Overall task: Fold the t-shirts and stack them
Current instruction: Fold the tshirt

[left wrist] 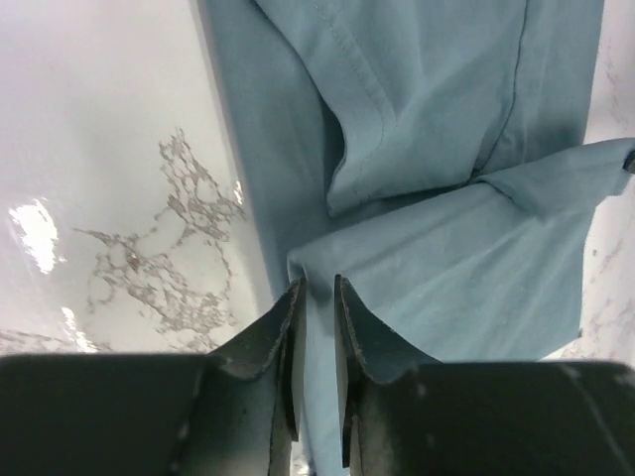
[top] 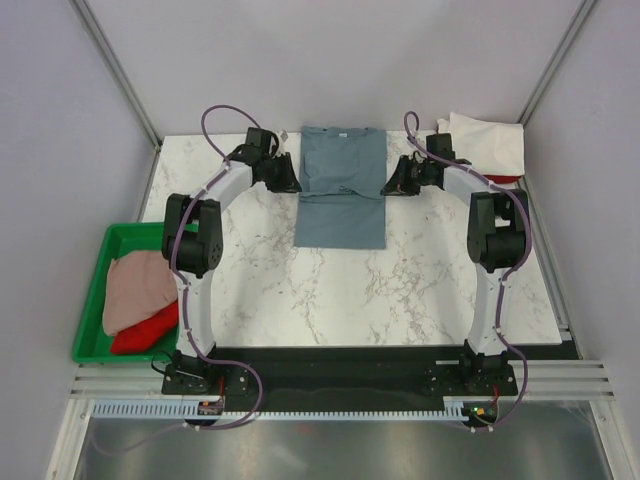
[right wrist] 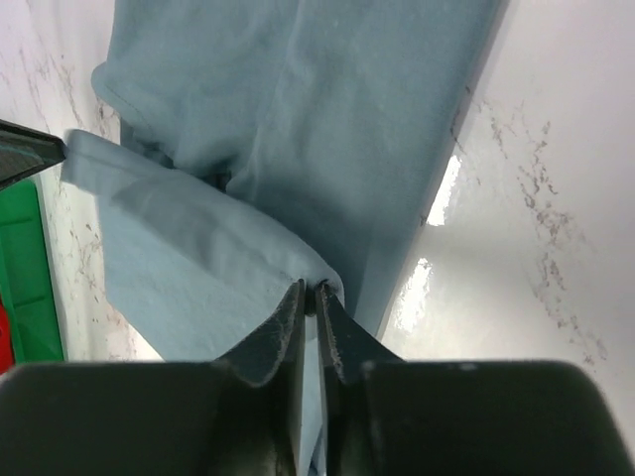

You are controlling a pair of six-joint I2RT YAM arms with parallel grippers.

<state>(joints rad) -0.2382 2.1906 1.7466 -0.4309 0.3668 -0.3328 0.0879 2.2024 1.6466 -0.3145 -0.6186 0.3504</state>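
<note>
So the counter point(top: 420, 290) has one blue shirt point(top: 341, 185) lying between the two hands. One tray point(top: 125, 232) sits well to the left of the left hand point(top: 285, 172). One white shirt point(top: 490, 145) is just past the right hand point(top: 397, 178). One pink shirt point(top: 140, 290) and one red shirt point(top: 145, 335) are in the tray. Only the overhead shows both of those. The wrist cams show each hand pinching a raised edge of the blue shirt.
</note>
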